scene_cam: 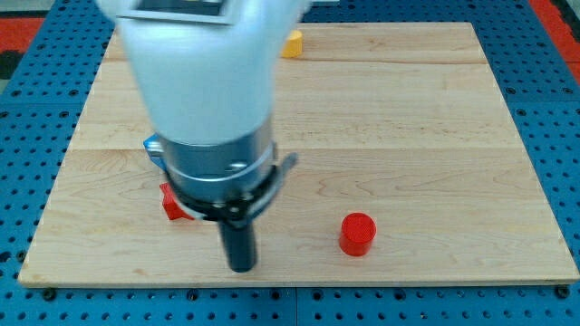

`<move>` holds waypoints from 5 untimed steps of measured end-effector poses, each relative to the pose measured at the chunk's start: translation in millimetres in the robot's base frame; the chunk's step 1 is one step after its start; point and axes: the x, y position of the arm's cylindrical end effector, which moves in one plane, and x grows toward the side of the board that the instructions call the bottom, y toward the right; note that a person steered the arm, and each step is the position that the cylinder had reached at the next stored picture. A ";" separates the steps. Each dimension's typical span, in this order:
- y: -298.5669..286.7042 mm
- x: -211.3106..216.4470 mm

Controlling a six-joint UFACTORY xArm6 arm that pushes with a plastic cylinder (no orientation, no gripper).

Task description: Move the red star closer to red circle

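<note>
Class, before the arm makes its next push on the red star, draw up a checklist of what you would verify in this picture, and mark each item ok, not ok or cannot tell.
1. Red star located: ok, though only a part shows at the view's left of the arm; the rest is hidden.
2. Red circle located and unobstructed: ok, it stands alone toward the view's bottom right.
3. My tip on the star's far side from the circle: not ok, it sits between the two, lower in the view than the star.
4. Tip touching the star: cannot tell.
5. Yellow block out of the path: ok, it is at the view's top.
6. Both red blocks on the wooden board: ok.
</note>
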 end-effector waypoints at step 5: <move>-140.8 -68.0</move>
